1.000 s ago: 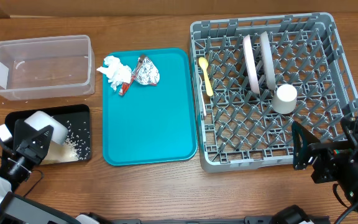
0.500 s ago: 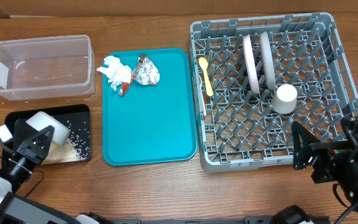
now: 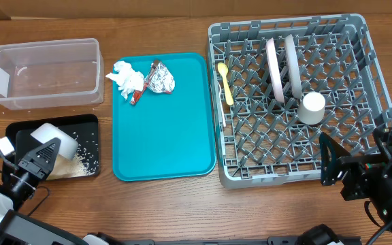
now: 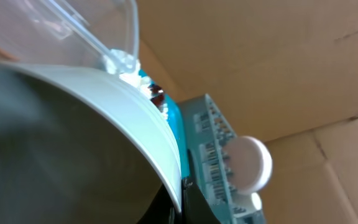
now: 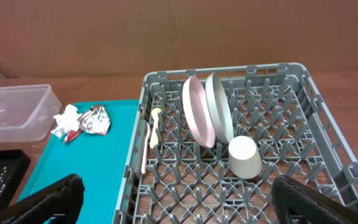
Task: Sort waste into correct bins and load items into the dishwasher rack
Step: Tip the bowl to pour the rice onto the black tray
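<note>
My left gripper is shut on the rim of the small pale bowl and holds it tilted over the shallow black tray. Loose white rice grains lie in that tray. In the left wrist view the bowl fills the lower left of the frame, with its rim pinched in the jaws. The crumpled napkin and the foil wrapper lie on the teal tray. The grey rack holds two upright plates, a white cup, a yellow spoon and a white fork. My right gripper is open at the rack's near edge.
The clear plastic tub stands behind the black tray at the far left, with nothing large in it. The teal tray lies between the bins and the rack. Cardboard walls stand behind the table.
The left gripper and the bowl have hardly moved over the black tray. The right arm and everything else are still.
</note>
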